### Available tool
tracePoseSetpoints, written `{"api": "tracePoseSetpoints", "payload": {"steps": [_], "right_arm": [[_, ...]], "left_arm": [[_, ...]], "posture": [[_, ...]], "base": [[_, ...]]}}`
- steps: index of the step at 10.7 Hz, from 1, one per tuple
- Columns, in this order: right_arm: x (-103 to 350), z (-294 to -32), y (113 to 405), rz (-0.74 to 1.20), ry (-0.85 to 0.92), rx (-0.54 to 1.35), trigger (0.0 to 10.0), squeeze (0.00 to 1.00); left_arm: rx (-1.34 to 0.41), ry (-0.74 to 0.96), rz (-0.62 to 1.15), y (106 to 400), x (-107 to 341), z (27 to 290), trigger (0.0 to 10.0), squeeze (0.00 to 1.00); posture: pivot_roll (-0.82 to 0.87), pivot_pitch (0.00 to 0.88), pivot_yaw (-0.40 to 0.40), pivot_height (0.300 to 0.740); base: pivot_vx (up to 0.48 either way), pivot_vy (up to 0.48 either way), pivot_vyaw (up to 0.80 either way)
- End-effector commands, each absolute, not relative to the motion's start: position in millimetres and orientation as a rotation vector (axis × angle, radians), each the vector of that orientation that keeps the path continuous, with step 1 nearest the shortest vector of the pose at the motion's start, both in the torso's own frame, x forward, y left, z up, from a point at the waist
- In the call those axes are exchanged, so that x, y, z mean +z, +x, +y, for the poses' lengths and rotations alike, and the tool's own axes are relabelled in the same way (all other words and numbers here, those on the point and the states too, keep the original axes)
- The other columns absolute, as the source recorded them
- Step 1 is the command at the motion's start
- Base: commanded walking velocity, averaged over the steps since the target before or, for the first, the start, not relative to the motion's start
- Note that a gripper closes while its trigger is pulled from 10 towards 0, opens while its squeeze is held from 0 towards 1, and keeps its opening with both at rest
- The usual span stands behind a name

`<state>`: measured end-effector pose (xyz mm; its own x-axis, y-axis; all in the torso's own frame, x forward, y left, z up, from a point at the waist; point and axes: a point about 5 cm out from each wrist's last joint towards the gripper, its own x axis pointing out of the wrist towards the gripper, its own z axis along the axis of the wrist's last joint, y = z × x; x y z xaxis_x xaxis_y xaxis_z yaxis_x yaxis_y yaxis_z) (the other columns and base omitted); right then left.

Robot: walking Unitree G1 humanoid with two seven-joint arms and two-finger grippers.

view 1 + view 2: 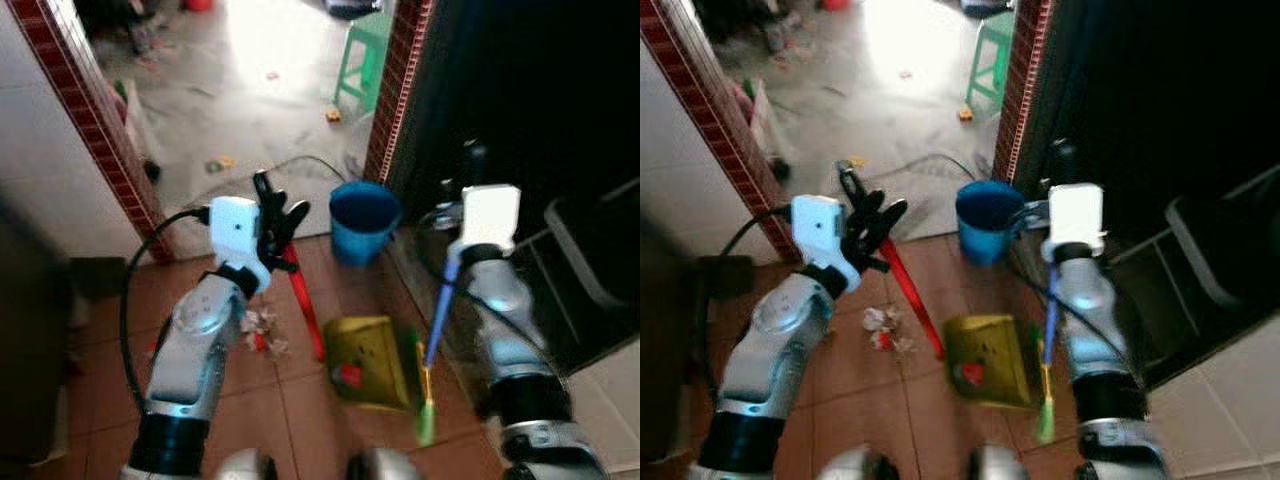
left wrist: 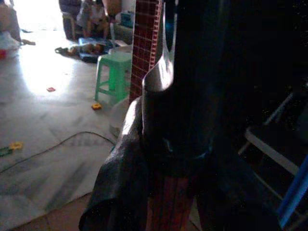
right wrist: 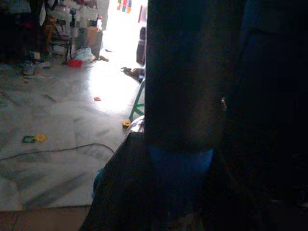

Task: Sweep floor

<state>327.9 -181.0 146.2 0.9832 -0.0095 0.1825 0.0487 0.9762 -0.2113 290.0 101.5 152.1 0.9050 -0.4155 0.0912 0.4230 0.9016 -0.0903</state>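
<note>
Left arm: rounded silver metal forearm [image 1: 198,335] with a black band near the lower left of the frame.
Left wrist: boxy white plastic housing [image 1: 236,230]; a thick black cable [image 1: 140,270] loops from it.
Left gripper [image 1: 277,218]: two long black fingers.
Right arm: silver forearm [image 1: 503,300], black band [image 1: 526,392], white wrist box [image 1: 489,215] at centre right.

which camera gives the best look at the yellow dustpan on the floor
The left eye view: the yellow dustpan lies whole on the red tiles between the arms, its red handle running up to the left claw. The right eye view shows it equally whole. The left wrist view catches just the handle up close.
</note>
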Motion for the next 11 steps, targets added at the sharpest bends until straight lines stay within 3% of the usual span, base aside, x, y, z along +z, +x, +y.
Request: {"api": "tracePoseSetpoints", "payload": {"steps": [1,7,11], "right_arm": [[171,-178,331,-0.287,-0.245,-0.010,10.0,0.00],[183,-171,332,-0.342,-0.240,0.028,10.0,0.00],[171,-183,329,-0.293,-0.273,0.015,10.0,0.00]], "left_arm": [[-0.409,-0.091,-0.170,295,172,107,10.0,0.00],[-0.166,-0.053,-0.273,307,190,145,10.0,0.00],[-0.094,-0.079,-0.365,314,217,160,10.0,0.00]], "posture": [[-0.03,0.028,-0.005,0.740],[-0.02,0.029,-0.007,0.740],[-0.02,0.019,-0.014,0.740]], "base": [[0.000,0.000,0.00],[0.000,0.000,0.00],[0.000,0.000,0.00]]}}
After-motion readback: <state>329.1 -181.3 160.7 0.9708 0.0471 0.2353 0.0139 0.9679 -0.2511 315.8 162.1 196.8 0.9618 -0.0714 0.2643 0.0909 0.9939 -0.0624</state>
